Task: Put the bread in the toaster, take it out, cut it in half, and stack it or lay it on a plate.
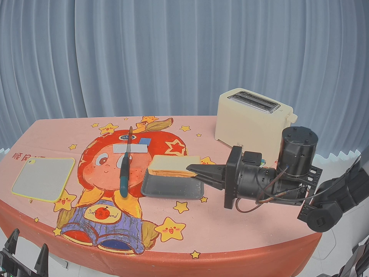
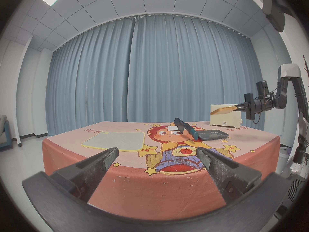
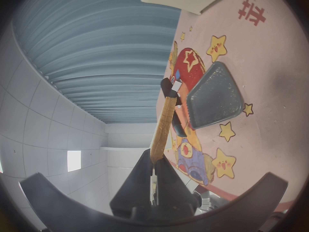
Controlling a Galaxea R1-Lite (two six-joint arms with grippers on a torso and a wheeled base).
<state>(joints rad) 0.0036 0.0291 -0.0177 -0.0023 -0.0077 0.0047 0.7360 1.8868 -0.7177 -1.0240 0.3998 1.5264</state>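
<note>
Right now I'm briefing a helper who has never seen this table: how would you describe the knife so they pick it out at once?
On the pink tablecloth, find the big cartoon face between the grey cutting board and the dark tray. The knife lies across that face, blade propped on a small grey rest. It is the only long, thin thing, with a teal handle.

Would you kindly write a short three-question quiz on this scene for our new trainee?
1. Fill in: the knife lies between the cutting board and the ____.
2. True or false: the left tool is shut.
3. The right tool grips: A the knife; B the bread; C the cutting board.
Key: 1 tray; 2 false, it is open; 3 B.
</note>
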